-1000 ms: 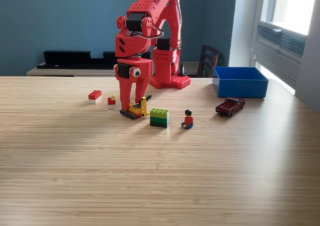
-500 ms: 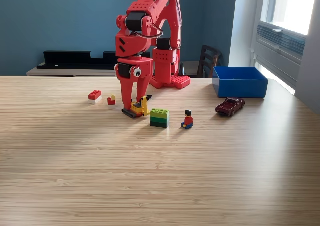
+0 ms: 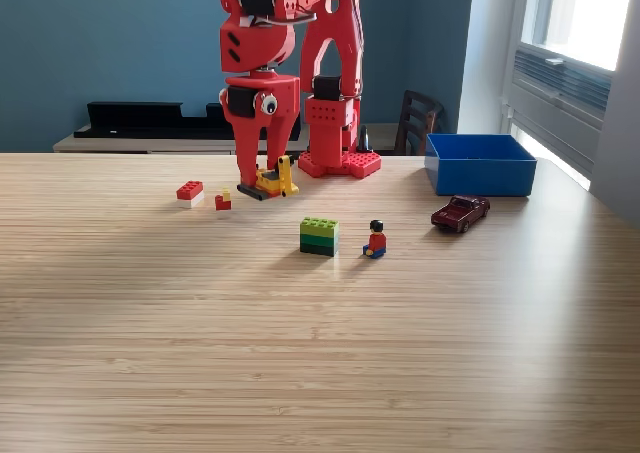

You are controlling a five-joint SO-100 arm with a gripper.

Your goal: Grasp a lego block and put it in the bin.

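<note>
Exterior view: red arm's hand [image 3: 266, 178] closed on a yellow lego piece [image 3: 272, 181], held just clear of the surface [image 3: 320, 353].
Piece looks light, rigid, slick plastic with an odd shape, so a grip across its body seems safest; could twist loose. Blue bin [image 3: 480, 163] sits well apart toward the exterior view's right, empty as far as visible.

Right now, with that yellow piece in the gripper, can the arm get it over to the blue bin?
Probably yes. The gripper holds the yellow piece lifted off the table, and nothing tall stands between it and the open-topped bin toward the exterior view's right.
</note>
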